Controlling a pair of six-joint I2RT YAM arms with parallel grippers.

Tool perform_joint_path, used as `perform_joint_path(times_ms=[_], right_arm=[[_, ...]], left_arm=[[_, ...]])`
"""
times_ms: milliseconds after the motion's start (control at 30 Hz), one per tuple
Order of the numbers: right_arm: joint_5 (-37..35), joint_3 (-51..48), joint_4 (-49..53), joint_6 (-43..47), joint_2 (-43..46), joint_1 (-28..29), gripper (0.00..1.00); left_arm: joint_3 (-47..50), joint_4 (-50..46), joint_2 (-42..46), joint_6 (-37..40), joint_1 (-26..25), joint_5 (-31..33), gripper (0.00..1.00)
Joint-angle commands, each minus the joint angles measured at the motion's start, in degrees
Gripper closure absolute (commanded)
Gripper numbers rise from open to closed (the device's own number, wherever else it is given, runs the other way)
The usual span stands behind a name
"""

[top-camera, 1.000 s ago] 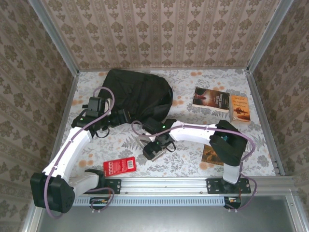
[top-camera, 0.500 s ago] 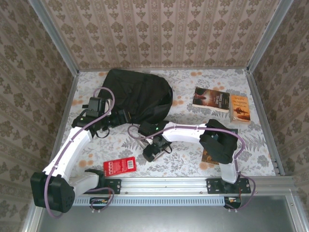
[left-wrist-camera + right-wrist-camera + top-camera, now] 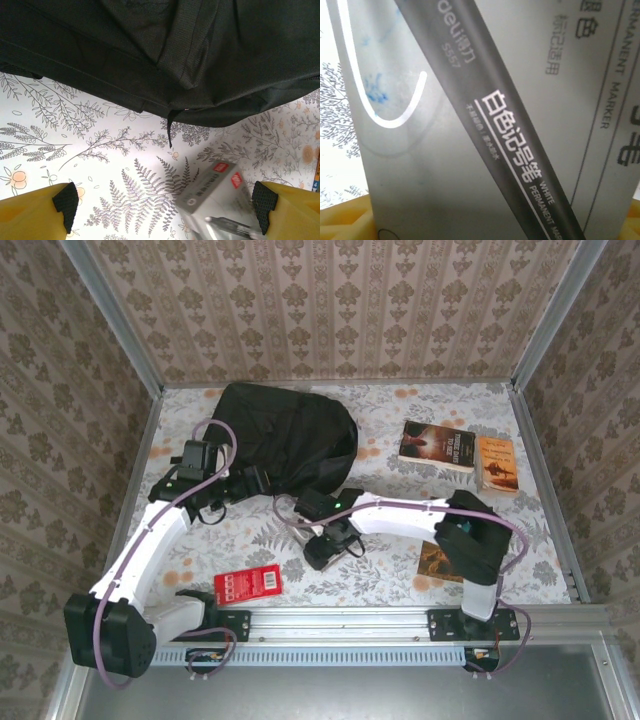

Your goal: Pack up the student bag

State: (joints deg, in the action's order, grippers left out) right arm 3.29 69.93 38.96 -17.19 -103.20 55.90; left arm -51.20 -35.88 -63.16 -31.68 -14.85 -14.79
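Left flank: the side wall [image 3: 95, 450] stands well outside your left gripper [image 3: 165, 202], so you have slack on that side
Left gripper: jaws wide apart, nothing between the pads [image 3: 66, 200], well above the flowered table [image 3: 75, 145]
Bag place: the student bag [image 3: 285, 435] lies slumped just ahead of those fingertips, its near hem close in front and not touching them
Bag feel: expect soft, floppy cloth, bulky rather than heavy; it will likely sag and fold if you lift it by one spot, and it does not look fragile
Where to hold: the thin pull tab [image 3: 170, 131] hanging off the hem straight ahead, or the woven strap [image 3: 192, 47] beyond it, look like your best bites; plain cloth would probably bunch and slip
Red pack: a flat red pack [image 3: 248, 585] lies behind your left gripper, towards the bases, well apart
Right gripper: the right gripper [image 3: 322, 548] sits over a grey marker box [image 3: 485, 120]; the box lies between its yellow fingers, but you cannot tell whether they pinch it
Box and bag: the box is near the bag's hem, to the inside of your left gripper
Books: a dark book [image 3: 437, 445] and an orange book [image 3: 495, 462] lie ahead of and outside your right gripper, well apart from it; a third book [image 3: 436, 560] is partly under that arm
Open room: bare table between the two grippers, along the bag's near hem
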Motion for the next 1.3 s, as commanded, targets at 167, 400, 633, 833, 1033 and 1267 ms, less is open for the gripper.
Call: perform_joint_path(times_ms=[167, 400, 633, 833, 1033, 1267], right_arm=[[3.3, -9.5, -7.8, -7.7, 15.6, -8.8, 0.27], [3.2, -20.5, -12.4, -14.1, 27.4, -17.3, 0.26], [-0.1, -26.4, -12.7, -17.3, 33.0, -22.9, 0.26], [0.1, -28.5, -14.1, -17.8, 34.4, -24.2, 0.26], [0.8, -30.2, -15.2, -18.1, 35.7, -25.5, 0.26], [1.8, -31.5, -16.3, -17.6, 36.1, -26.6, 0.26]], left_arm=[[-9.3, -0.9, -3.4, 1.5, -2.0, 0.8, 0.06], [-23.6, -2.3, -15.0, 9.4, -13.7, 14.0, 0.04], [-45.2, -7.1, -37.5, 16.6, -20.4, 21.2, 0.02], [-63.2, -12.8, -52.7, 21.7, -24.7, 23.9, 0.00], [-68.6, -14.8, -59.4, 21.1, -25.8, 24.6, 0.01], [-68.6, -15.1, -62.2, 18.9, -24.7, 24.8, 0.14]])
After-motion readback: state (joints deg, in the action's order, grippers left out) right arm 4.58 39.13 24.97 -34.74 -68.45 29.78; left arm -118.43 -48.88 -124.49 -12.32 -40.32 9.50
